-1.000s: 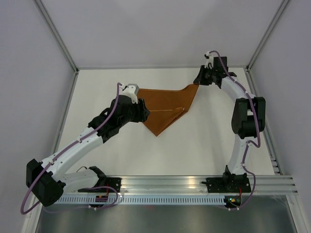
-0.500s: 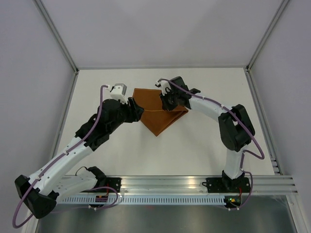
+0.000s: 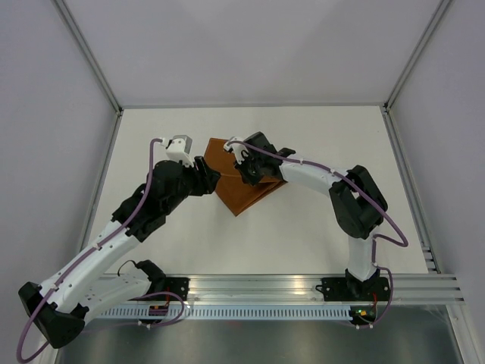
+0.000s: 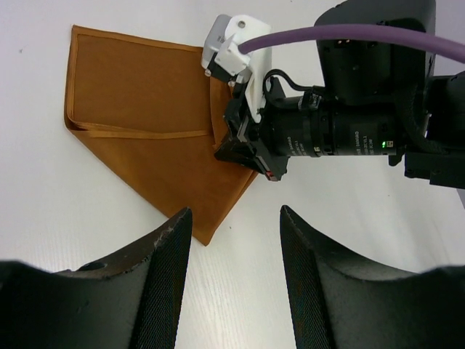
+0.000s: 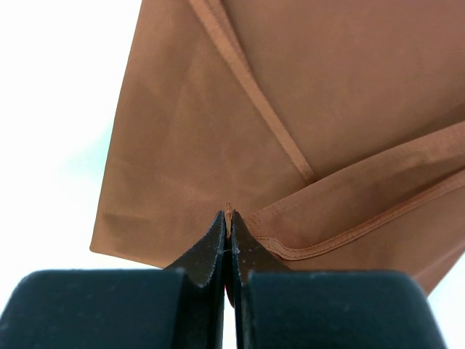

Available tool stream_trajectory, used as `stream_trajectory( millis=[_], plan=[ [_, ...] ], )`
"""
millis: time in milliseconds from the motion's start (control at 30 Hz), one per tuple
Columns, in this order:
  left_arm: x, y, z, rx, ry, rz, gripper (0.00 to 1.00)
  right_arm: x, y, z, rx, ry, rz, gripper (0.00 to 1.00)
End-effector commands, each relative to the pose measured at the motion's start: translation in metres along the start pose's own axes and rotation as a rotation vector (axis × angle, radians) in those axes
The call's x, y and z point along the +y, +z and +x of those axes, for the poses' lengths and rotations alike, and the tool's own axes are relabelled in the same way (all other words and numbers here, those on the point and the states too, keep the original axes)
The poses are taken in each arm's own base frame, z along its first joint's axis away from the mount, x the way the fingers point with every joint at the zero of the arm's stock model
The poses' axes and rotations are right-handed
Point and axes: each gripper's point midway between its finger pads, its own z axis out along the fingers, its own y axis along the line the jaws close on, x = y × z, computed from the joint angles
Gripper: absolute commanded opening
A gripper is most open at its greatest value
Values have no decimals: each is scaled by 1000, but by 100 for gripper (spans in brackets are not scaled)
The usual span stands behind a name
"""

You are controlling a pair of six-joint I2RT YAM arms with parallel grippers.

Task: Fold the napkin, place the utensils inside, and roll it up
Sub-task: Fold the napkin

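The rust-orange napkin lies folded over on the white table, with hemmed layers on top of each other. My right gripper is over its middle and is shut on a hemmed corner of the napkin, pinched between the closed jaws of the gripper. My left gripper is just left of the cloth. In the left wrist view this gripper is open and empty above bare table, with the napkin and the right gripper ahead of it. No utensils are in view.
The white table is bounded by light walls and metal frame posts at the back corners. An aluminium rail with both arm bases runs along the near edge. The two arms are close together over the napkin.
My right arm has swung from the far right back corner to the left, carrying the napkin's corner over the cloth and folding it. My left arm has shifted only slightly to the left.
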Motion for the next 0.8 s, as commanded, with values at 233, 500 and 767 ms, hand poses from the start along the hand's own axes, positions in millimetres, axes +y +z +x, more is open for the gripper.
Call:
stream_trajectory(
  millis=[233,500,767],
  plan=[
    [4,-1,4,-5,-39,-13,57,21,13,8,50,1,-54,5],
    [1,1,3,-8,-41,-5,57,60,20,16,95,-4,-160,13],
    [1,2,2,-12,-39,-4,59,70,4,0,65,-9,-212,52]
  ],
)
